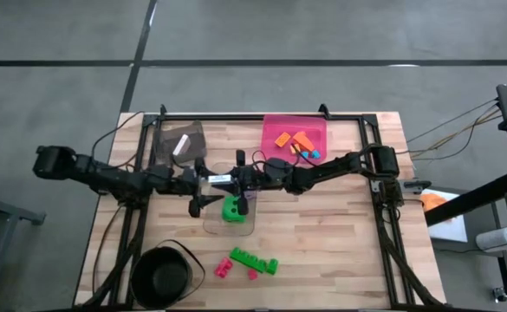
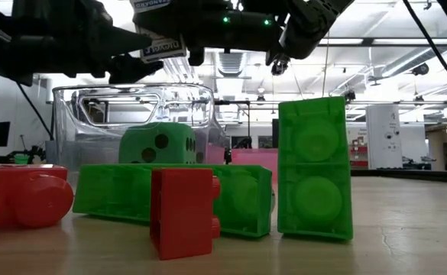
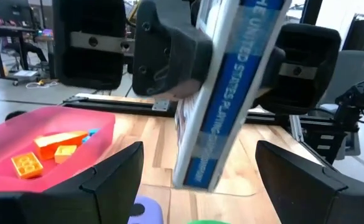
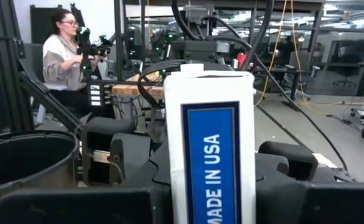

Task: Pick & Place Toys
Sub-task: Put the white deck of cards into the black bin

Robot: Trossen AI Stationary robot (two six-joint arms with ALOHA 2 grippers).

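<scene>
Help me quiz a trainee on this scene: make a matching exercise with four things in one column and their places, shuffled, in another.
Things:
1. green die
2. orange bricks
3. card box
4. black bowl

Places:
A. in the pink bin
B. on the table
C. in the right gripper
D. in the clear bin

Pairs: 1-D, 2-A, 3-C, 4-B

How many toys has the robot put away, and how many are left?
Done: orange bricks lie in the pink bin, and a green die sits in the clear bin. In hand: the right pincer holds a card box, with the open left pincer facing it. Left: green bricks and pink bricks on the table.
</scene>
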